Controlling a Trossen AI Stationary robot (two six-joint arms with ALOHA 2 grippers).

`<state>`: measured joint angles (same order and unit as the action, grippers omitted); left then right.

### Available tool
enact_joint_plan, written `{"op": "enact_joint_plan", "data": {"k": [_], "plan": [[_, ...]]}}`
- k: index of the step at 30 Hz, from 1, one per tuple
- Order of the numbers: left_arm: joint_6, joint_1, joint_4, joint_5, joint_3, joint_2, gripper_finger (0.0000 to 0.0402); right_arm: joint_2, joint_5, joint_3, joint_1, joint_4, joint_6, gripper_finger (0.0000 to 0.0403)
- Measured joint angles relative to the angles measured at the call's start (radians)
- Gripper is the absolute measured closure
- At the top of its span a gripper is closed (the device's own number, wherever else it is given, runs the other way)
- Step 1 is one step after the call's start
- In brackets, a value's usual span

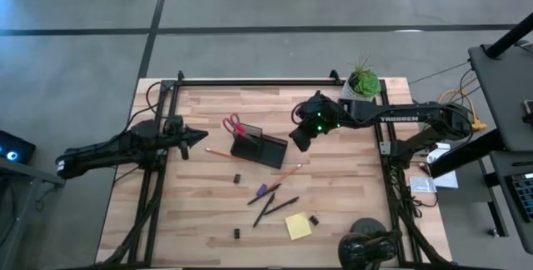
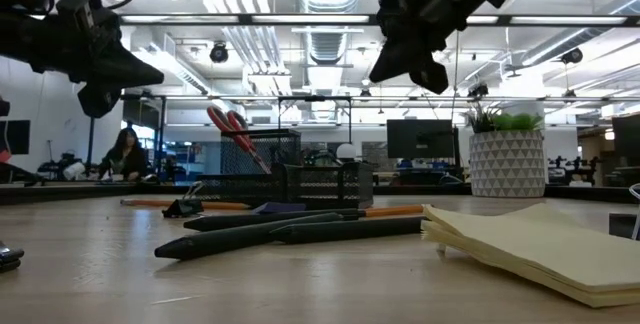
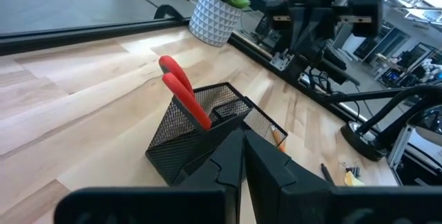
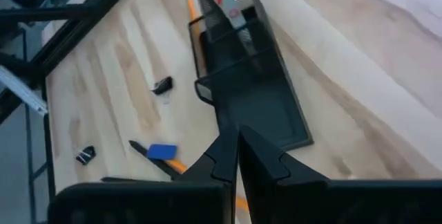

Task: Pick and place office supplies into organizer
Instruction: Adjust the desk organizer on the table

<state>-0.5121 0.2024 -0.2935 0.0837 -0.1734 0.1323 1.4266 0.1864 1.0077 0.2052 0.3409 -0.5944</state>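
The black mesh organizer (image 1: 260, 148) stands mid-table. Red-handled scissors (image 1: 233, 125) stick into its left end, handles up and leaning left (image 3: 183, 92). One orange pencil (image 1: 218, 152) lies left of it, another (image 1: 288, 172) to its near right. A blue-purple eraser (image 1: 265, 191), dark pens (image 1: 273, 207), a yellow sticky pad (image 1: 298, 226) and small black binder clips (image 1: 236, 177) lie nearer. My left gripper (image 1: 200, 137) is shut, raised left of the organizer (image 3: 200, 137). My right gripper (image 1: 297, 140) is shut, raised just right of the organizer (image 4: 252, 96).
A green plant in a white pot (image 1: 363, 82) stands at the far right corner. More binder clips (image 1: 314, 218) lie by the sticky pad and at the near edge (image 1: 236, 233). Black frame rails (image 1: 250, 81) run along the table's far edge and sides.
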Motion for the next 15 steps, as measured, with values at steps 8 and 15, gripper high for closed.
{"op": "enact_joint_plan", "data": {"k": [8, 15], "plan": [[0.000, 0.000, -0.001, 0.000, 0.000, 0.004, 0.0402, 0.129, 0.078, 0.002, 0.000, -0.053, -0.032, 0.0394], [-0.005, 0.000, 0.056, 0.026, 0.000, 0.008, 0.0402, 0.278, 0.071, 0.093, -0.004, -0.061, -0.030, 0.0394]]}}
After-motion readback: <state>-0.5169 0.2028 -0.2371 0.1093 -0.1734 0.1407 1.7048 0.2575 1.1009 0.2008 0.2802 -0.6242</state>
